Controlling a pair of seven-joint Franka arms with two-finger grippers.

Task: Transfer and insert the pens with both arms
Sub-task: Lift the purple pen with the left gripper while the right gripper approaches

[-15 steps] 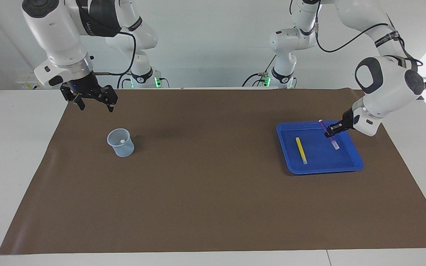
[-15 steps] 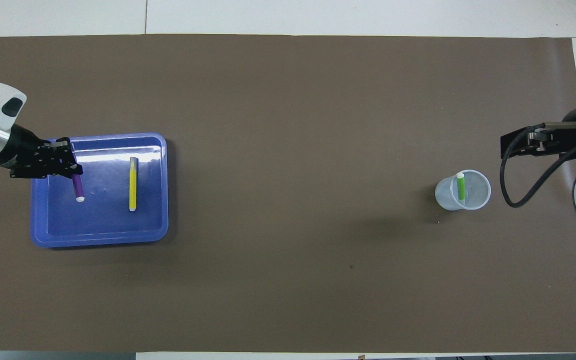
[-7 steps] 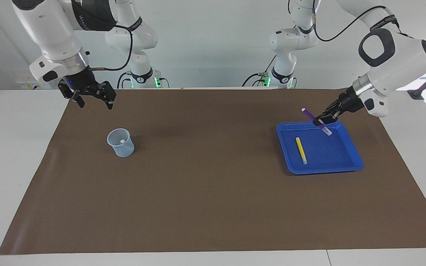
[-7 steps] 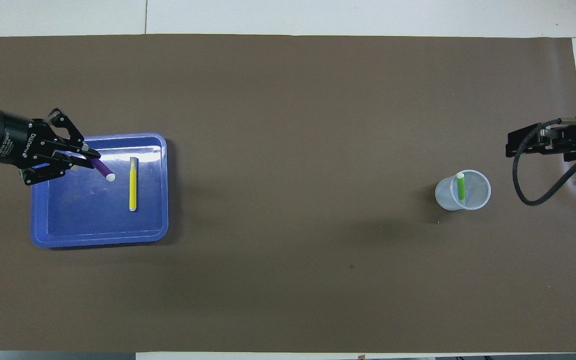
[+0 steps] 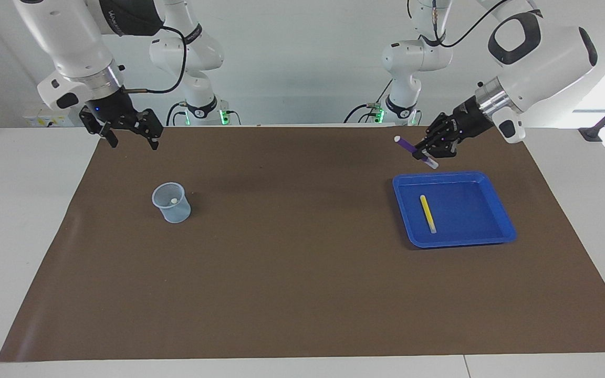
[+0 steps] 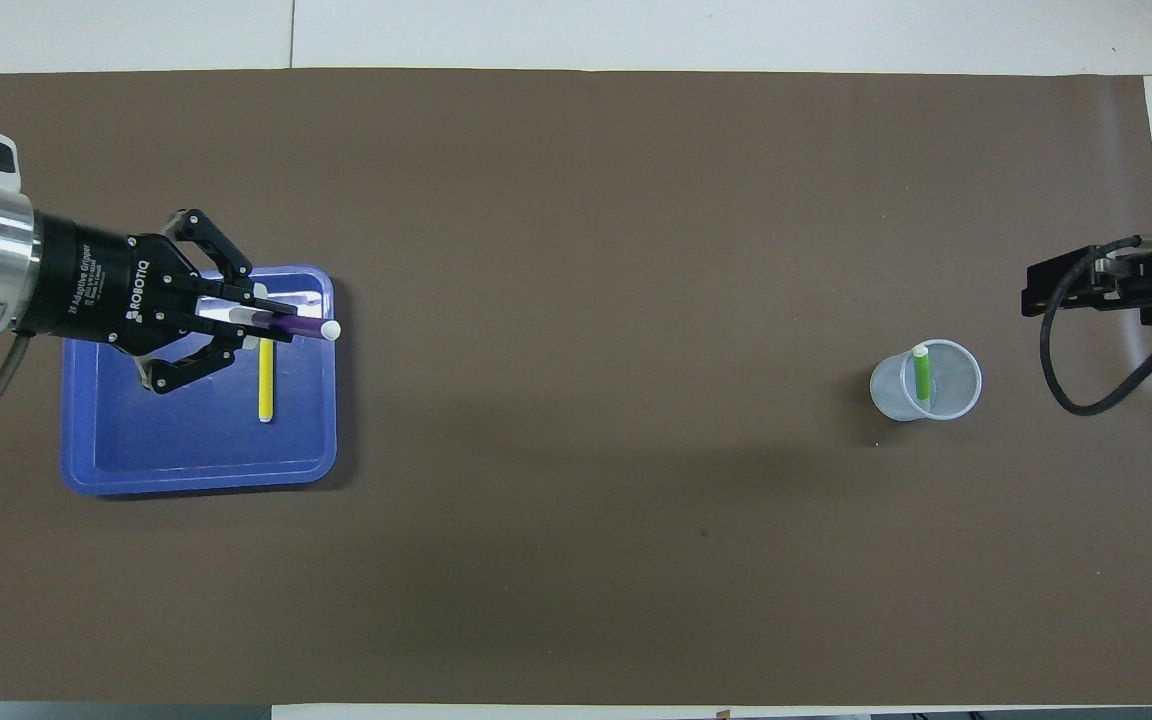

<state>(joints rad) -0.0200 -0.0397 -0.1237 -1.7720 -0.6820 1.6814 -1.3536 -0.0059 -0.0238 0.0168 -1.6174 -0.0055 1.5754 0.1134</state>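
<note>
1. The left gripper [image 5: 428,154] pinches the purple pen [image 5: 413,150] in the air over the blue tray's [image 5: 491,239] edge.
2. The right gripper [image 5: 130,137], fingers spread, waits above the desk [image 5: 302,294] near the cup [image 5: 171,202].
3. A shallow pinch could let the pen twist or drop at handover.

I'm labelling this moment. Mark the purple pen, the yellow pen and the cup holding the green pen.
purple pen [image 5: 411,147], facing view, on its purple barrel just ahead of the left gripper.
yellow pen [image 5: 426,209], facing view, mid-barrel, lying in the blue tray.
cup [image 6: 958,392], overhead view, on its bare rim.
</note>
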